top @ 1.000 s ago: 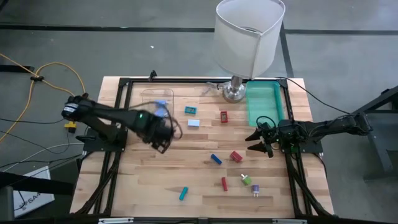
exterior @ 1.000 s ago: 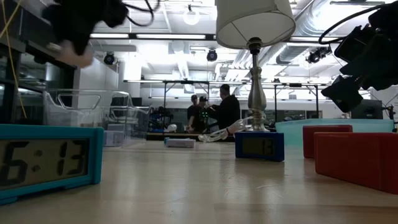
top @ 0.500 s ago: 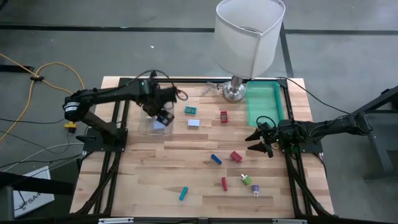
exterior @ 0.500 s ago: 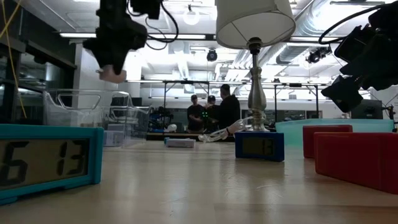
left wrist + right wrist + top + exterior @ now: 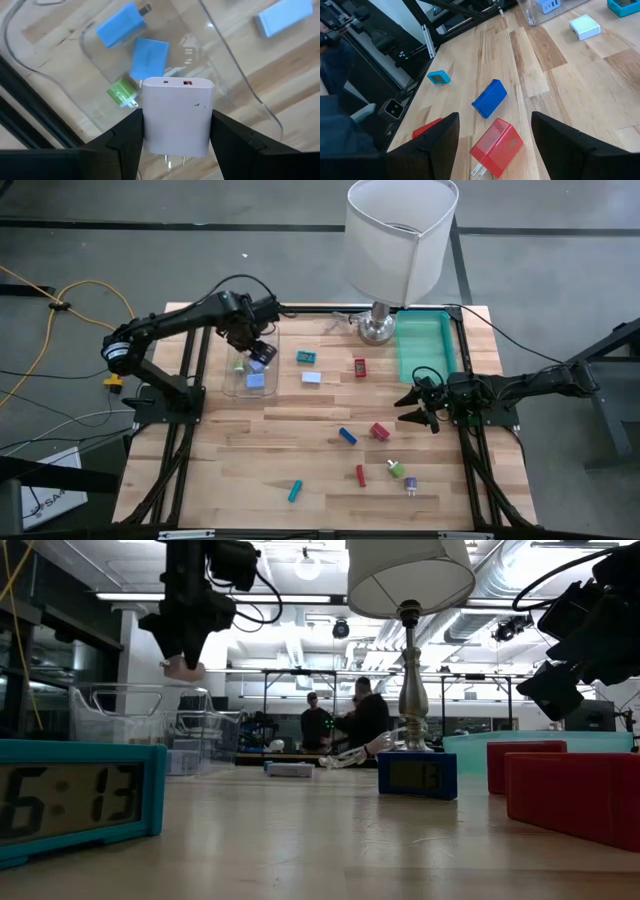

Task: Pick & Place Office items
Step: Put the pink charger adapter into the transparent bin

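Note:
My left gripper (image 5: 255,352) hangs over the clear plastic bin (image 5: 236,385) at the table's far left, shut on a pale white plug-in charger (image 5: 176,115). On the bin's floor lie a blue charger (image 5: 118,26), a blue block (image 5: 148,57) and a green plug (image 5: 121,92). More office items lie loose on the wood: a teal clock (image 5: 307,357), a white block (image 5: 312,377), a red piece (image 5: 360,367), a blue piece (image 5: 346,436) and a red charger (image 5: 496,144). My right gripper (image 5: 415,402) waits open at the table's right side. My left gripper pinches the charger between its two fingers (image 5: 127,140), one on each of two opposite sides (image 5: 146,120). The fingers come from above and point down. The charger is lifted clear above the bin (image 5: 185,668), its port end (image 5: 175,82) facing up and its prongs (image 5: 172,160) facing away from the gripper.
A tall lamp with a white shade (image 5: 400,235) stands at the far edge, and a green tray (image 5: 425,345) lies next to it on the right. Near the front edge lie a red bar (image 5: 361,474), a green plug (image 5: 397,470) and a teal bar (image 5: 295,491).
My left gripper has carried the charger from the bin's near right corner toward the table's far edge. It now hangs over the bin's middle. The fingers stay shut on the charger and it stays clear of the table. The right arm has kept still.

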`<state>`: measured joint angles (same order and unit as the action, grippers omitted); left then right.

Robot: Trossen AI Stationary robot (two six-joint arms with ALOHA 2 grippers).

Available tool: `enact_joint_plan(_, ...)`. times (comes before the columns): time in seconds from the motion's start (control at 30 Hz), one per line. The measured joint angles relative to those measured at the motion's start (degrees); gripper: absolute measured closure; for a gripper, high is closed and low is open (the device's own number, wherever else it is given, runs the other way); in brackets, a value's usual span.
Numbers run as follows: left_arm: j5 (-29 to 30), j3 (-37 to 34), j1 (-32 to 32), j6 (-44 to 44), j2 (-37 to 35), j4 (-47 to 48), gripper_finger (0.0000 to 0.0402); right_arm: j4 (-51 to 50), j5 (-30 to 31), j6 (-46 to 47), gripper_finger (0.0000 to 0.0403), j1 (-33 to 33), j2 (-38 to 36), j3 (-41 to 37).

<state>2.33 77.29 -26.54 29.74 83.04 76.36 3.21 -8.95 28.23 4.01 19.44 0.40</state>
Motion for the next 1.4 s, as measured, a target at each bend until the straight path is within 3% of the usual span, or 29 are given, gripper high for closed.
enact_joint_plan(0.67,2.6,-0.8,2.3,-4.4,7.2,-4.7,0.0210,0.0,0.0,0.0,0.0167,0.0,0.0,0.0)
enact_joint_plan(1.4,1.9,-17.5,2.3,-3.1,5.8,-22.6,0.0210,0.0,0.0,0.0,0.0167,0.0,0.0,0.0)
